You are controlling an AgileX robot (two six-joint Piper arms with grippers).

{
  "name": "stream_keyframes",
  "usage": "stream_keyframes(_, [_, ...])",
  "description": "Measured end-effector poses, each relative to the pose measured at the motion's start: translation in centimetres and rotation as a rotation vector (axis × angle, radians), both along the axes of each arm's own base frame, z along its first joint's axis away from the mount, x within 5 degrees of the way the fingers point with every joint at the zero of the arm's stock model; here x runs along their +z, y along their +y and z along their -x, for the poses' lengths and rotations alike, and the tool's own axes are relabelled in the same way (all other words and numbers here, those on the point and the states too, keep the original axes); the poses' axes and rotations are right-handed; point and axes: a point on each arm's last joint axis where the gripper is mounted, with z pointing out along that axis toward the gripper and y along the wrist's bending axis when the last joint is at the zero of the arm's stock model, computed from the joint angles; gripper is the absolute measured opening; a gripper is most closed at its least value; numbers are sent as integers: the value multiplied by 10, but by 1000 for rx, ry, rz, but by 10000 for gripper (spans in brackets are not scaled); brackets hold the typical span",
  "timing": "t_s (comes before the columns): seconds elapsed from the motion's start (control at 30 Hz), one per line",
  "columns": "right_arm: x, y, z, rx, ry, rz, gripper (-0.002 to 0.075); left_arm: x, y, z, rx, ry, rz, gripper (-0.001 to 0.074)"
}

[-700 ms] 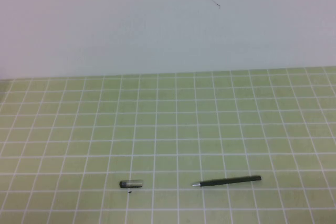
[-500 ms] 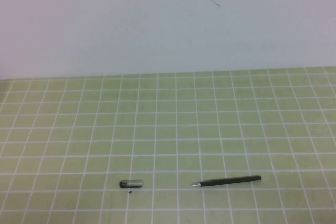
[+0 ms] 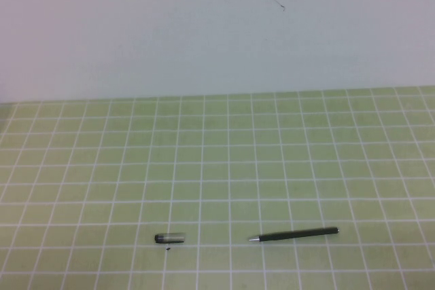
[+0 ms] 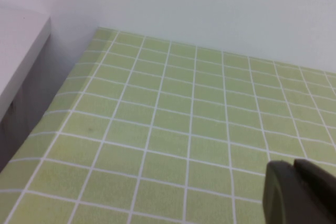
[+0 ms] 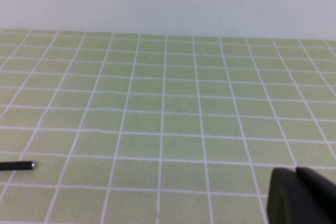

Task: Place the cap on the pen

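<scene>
Near the front edge of the green grid mat (image 3: 224, 161), the pen (image 3: 293, 235) is lying flat and uncapped, its silver tip pointing toward the robot's left. The cap (image 3: 170, 238) is lying on its side well apart from it, further to the left, with a tiny dark speck (image 3: 167, 248) just beside it. Nothing is being done yet, I judge: both pieces are waiting to be picked up and joined. The left gripper (image 4: 300, 188) is hanging over bare mat with its fingers pressed together, holding nothing. The right gripper (image 5: 302, 195) is also pressed together and empty, and only the pen's back end is showing in its view, well apart from it.
</scene>
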Motion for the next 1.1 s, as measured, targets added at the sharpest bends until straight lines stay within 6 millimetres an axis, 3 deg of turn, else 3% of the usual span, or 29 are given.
stream_keyframes(0.53, [0,0,0,0,0,0,-1,1,-1,0,-5,-9,49,0])
stream_keyframes(0.83, [0,0,0,0,0,0,-1,1,-1,0,-44,-8,-123,0])
stream_keyframes(1.1, [0,0,0,3,0,11,-1,1,-3,0,-48,-11,-77,0])
